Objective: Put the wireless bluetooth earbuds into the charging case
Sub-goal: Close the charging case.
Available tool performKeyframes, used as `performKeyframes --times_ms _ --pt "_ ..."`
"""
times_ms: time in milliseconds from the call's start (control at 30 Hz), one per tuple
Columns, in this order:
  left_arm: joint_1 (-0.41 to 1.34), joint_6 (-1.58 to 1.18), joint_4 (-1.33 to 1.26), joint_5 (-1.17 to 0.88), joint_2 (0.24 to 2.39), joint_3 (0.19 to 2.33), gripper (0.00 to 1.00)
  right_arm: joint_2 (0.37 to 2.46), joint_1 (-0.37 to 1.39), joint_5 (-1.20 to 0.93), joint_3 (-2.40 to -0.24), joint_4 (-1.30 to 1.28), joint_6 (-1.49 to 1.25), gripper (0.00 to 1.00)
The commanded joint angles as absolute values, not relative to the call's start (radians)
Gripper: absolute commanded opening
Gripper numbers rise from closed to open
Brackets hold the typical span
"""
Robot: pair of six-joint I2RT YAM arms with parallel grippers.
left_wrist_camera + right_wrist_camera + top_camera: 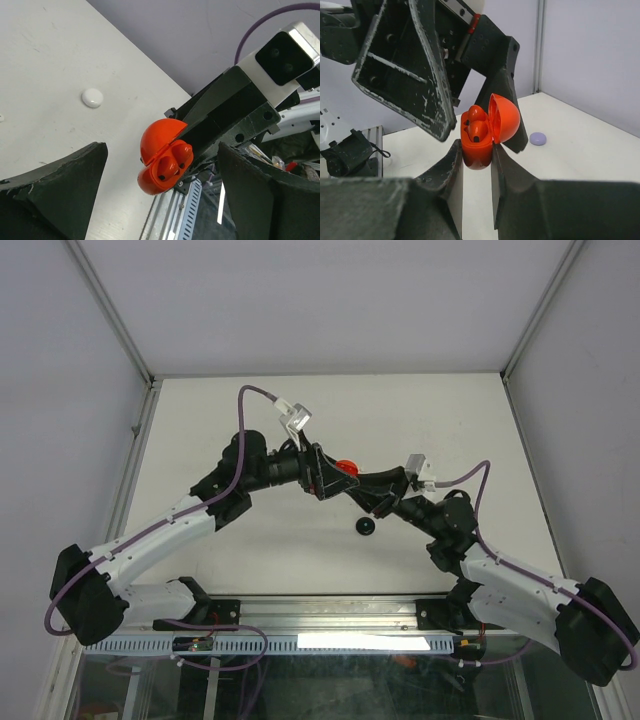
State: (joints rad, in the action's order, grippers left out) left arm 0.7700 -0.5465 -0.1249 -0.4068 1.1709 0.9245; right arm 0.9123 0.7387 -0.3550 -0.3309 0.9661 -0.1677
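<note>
Right wrist: right tool (476,156) clamps the open red case (490,132) holding both earbuds (476,126); left tool (162,150) spread wide, flanking it.

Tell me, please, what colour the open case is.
The case is orange-red; the right wrist view shows it best.

charging case (154,142): glossy smooth plastic
earbuds (172,162): glossy plastic
left end effector fingers (60,195): matt, scuffed
surface (50,60): matt
</note>
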Motion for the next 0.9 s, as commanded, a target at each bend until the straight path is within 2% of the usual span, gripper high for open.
performKeyframes --times_ms 0,367,867 --pt "0.754 -0.601 -0.198 -0.558 1.191 0.957 0.93 0.924 0.742 -0.412 -0.383 1.001 -0.193 0.0" --pt "0.673 -0.74 -0.424 -0.754 1.172 0.89 0.81 0.957 0.742 -0.482 -0.383 0.954 -0.231 0.0" --pt "0.659 -0.787 -0.46 -0.843 1.171 0.886 0.8 0.942 0.741 -0.46 -0.373 0.839 -0.233 0.0"
